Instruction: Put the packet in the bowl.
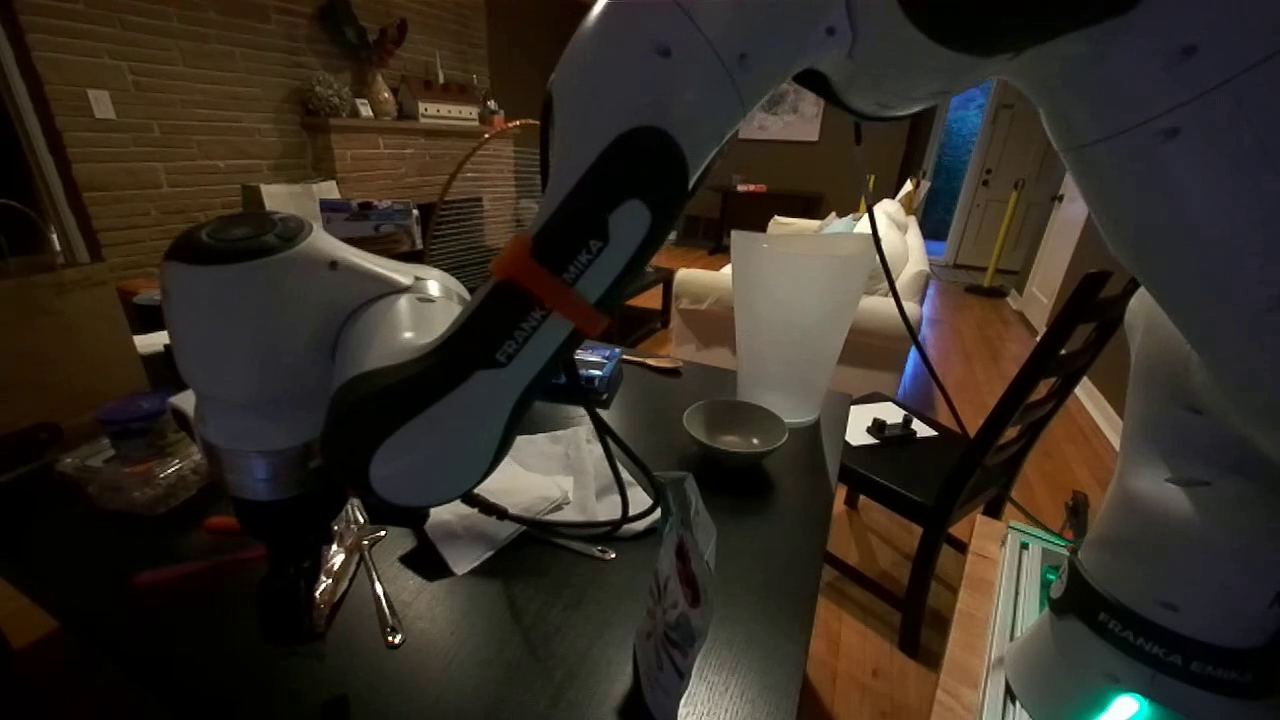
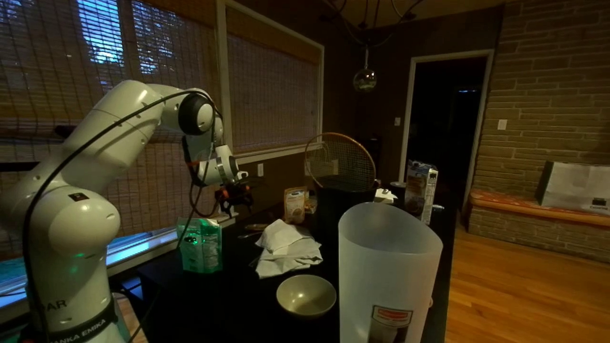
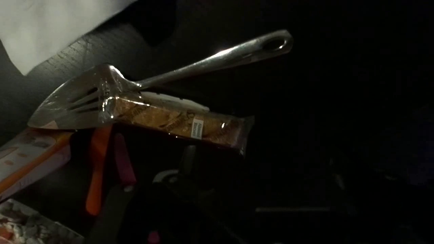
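The packet (image 3: 179, 122), a clear wrapper with brown biscuits and a small white label, lies against the metal spatula's head in the wrist view. It also shows in an exterior view (image 1: 340, 570), partly beside the dark gripper. My gripper (image 3: 264, 167) is open, its dim fingers wide apart, with nothing visible between them; one fingertip is just below the packet's edge in the picture. The gripper (image 1: 290, 610) is low near the table there and also shows in an exterior view (image 2: 237, 205). The pale grey bowl (image 1: 735, 430) stands empty on the table, also seen in an exterior view (image 2: 306, 296).
A metal spatula (image 3: 217, 62) touches the packet. A white cloth (image 2: 288, 250) lies between packet and bowl. A standing pouch (image 2: 202, 245) and a tall frosted pitcher (image 2: 388, 281) flank the bowl. An orange utensil (image 3: 96, 169) lies near the packet. A black bucket (image 2: 333, 209) stands behind.
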Available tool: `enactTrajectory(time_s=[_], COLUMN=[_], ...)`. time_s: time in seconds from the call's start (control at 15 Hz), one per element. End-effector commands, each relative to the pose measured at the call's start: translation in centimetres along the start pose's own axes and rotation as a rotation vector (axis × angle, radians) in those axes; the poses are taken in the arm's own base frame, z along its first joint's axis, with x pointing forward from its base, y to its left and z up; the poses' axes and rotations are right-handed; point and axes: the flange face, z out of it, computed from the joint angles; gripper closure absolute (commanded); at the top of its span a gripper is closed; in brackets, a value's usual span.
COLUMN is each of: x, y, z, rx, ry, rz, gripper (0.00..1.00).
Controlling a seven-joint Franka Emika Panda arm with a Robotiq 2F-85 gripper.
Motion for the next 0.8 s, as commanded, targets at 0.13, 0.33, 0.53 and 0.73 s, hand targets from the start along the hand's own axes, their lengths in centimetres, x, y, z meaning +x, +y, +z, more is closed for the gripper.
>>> enactTrajectory(time_s=[0.13, 0.33, 0.53, 0.73], x=[1.3, 2.4, 3.8, 4.6], y=[-0.1, -1.2, -2.1, -2.1], z=[1.4, 2.9, 3.8, 5.1], rx=[-0.086, -0.112, -0.161, -0.177], ry=[-0.103, -0.166, -0.184, -0.191], rz=[0.051, 0.045, 0.051, 0.069], gripper=[0.0, 0.0, 0.03, 0.2])
